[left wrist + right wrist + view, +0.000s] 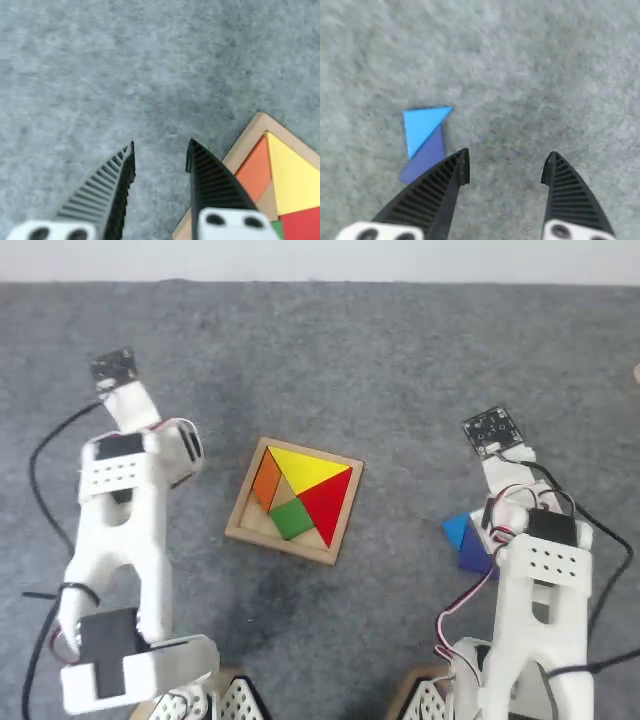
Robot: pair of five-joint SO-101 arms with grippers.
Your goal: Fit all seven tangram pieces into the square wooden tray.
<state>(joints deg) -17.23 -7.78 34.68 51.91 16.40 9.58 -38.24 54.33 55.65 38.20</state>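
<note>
— Grey felt tabletop [400, 360]; at its middle the wooden tray [252, 524] holds four pieces [305, 475]: yellow, red, orange, green. Bare wood shows around them.

— So the filling looks part done. Two blue pieces [421, 125] lie well apart from the tray, by the right pincer [508, 152], open and empty. The left pincer [161, 147], also open, hangs just beside the tray. The next move is probably for the right one to grip a blue piece.

1. The bench [400, 370] is a mottled grey, rather like felt.
2. The square tray [238, 527] is pale, bare wood.
3. Its pieces are a yellow triangle [305, 468], a red triangle [330, 502], an orange piece [267, 480] and a green square [291, 519].
4. There is also a light blue triangle [422, 125] and a darker, violet-blue piece [426, 159].
5. The left arm [125, 510] and right arm [545, 580] are white with black blocks.
6. The left fingers [112, 185] and right fingers [440, 185] are black and ridged.
</note>
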